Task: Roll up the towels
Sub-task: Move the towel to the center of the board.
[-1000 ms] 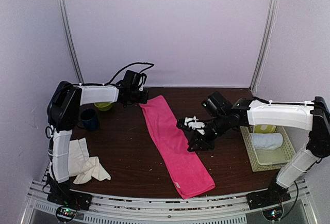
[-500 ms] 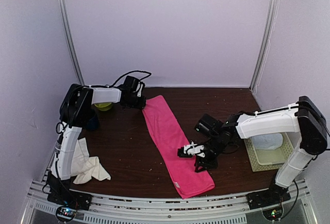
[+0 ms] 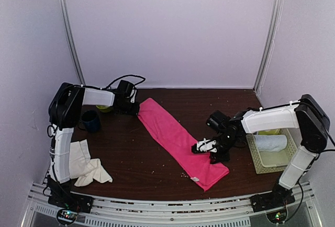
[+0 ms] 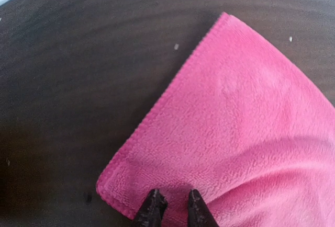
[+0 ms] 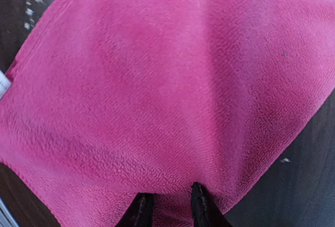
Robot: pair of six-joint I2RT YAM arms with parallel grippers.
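1. The left end effector is clenched on a small pucker of the pink towel, just inside its far-left corner; the two dark fingertips stand close together with cloth bunched between them.
2. The right end effector is likewise clenched on the pink towel; it grips a ridge of cloth towards the towel's near-right end, by its right edge.
3. The pink towel lies unrolled on the worktop, stretched between the two grips; in the top view its long axis runs diagonally from about 10 o'clock to about 4 o'clock; a small white tag shows at the 4 o'clock end.
4. The cream towel lies crumpled at about 8 o'clock, beside the left arm's base and well apart from the pink one.
5. At 3 o'clock a pale basket holds a white towel roll; a yellow-green roll sits at its far end, partly hidden by the right arm.
6. A dark cup stands at about 9 o'clock, beside the left arm.
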